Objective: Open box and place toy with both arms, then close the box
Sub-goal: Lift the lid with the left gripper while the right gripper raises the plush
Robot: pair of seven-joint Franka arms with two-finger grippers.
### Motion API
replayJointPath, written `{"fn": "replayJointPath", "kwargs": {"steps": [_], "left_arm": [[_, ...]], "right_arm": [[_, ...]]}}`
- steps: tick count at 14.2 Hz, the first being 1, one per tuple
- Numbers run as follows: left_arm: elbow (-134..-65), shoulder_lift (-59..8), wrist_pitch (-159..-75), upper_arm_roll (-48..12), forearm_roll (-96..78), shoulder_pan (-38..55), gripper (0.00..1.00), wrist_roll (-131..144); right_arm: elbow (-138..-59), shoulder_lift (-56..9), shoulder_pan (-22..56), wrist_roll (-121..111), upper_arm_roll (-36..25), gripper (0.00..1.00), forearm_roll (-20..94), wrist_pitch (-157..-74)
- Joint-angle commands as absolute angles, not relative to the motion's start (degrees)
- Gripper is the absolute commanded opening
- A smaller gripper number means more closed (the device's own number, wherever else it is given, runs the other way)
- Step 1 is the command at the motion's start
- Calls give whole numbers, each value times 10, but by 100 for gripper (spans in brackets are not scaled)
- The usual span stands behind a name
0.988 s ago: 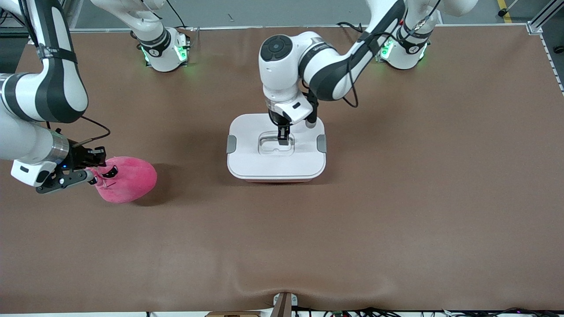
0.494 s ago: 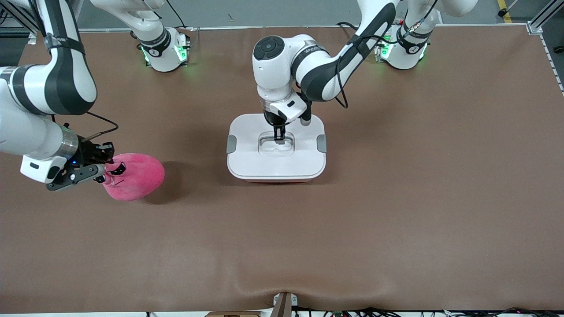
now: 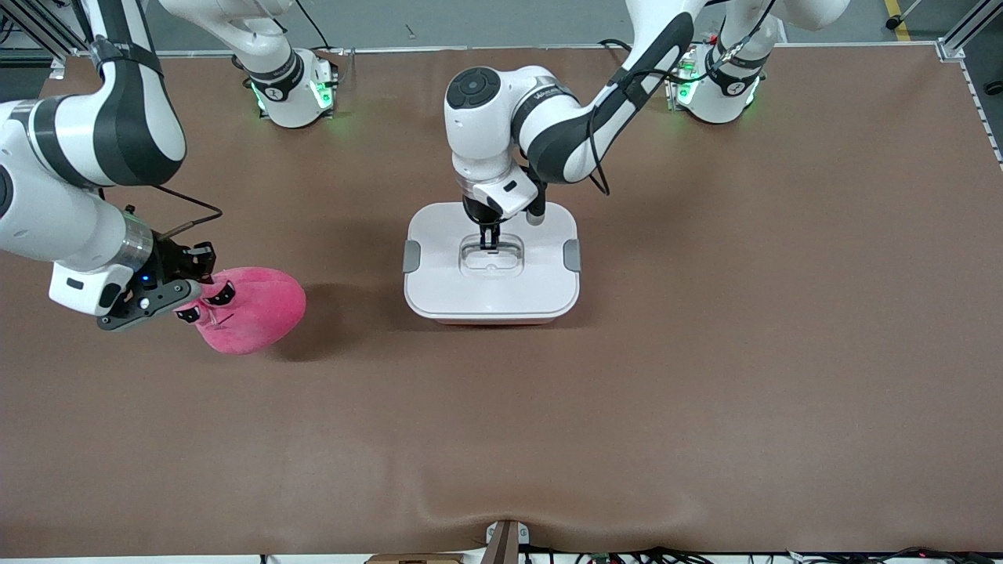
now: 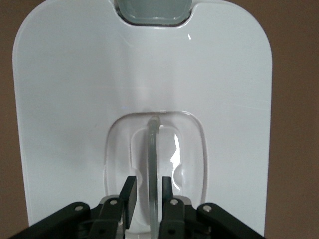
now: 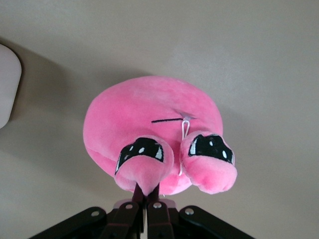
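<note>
The box (image 3: pixel 491 291) stands shut in the middle of the table, with its white lid, grey side clips (image 3: pixel 411 256) and clear recessed handle (image 3: pixel 491 257). My left gripper (image 3: pixel 490 240) is down in the handle recess. In the left wrist view its fingers (image 4: pixel 128 195) stand open on either side of the clear handle bar (image 4: pixel 152 144), one with a visible gap. My right gripper (image 3: pixel 197 304) is shut on a small lobe of the pink plush toy (image 3: pixel 255 309), toward the right arm's end of the table. The toy's face (image 5: pixel 149 124) with dark eyes shows in the right wrist view.
The brown mat (image 3: pixel 705 352) covers the whole table, with a raised wrinkle (image 3: pixel 501 509) at the edge nearest the front camera. The two arm bases (image 3: pixel 294 86) stand along the farthest edge. A corner of the box (image 5: pixel 7 84) shows in the right wrist view.
My right gripper has carried the toy sideways toward the box. My left arm has shifted slightly, its gripper staying at the handle. The box has not moved.
</note>
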State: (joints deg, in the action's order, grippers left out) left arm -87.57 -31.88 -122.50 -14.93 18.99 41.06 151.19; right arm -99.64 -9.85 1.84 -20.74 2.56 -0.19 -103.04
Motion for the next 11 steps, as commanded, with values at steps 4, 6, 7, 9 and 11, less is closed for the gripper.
{"fn": "replayJointPath", "kwargs": {"steps": [4, 6, 7, 9, 11], "left_arm": [[-865, -326, -1233, -147, 203, 417, 0, 1523], [-865, -324, -1234, -147, 203, 417, 0, 1518], [-865, -323, -1234, -147, 203, 415, 0, 1517], [-863, -316, -1234, -147, 203, 412, 0, 1516], [-851, -313, -1233, -147, 204, 409, 0, 1508]], "right_arm": [[-998, -78, 16, -321, 22, 0, 35, -1022], [-998, -77, 19, -322, 23, 0, 34, -1020], [-998, -75, 19, -319, 23, 0, 34, -1013], [-998, -74, 18, -321, 23, 0, 34, -1007], [-991, -74, 20, -322, 24, 0, 34, -1000]]}}
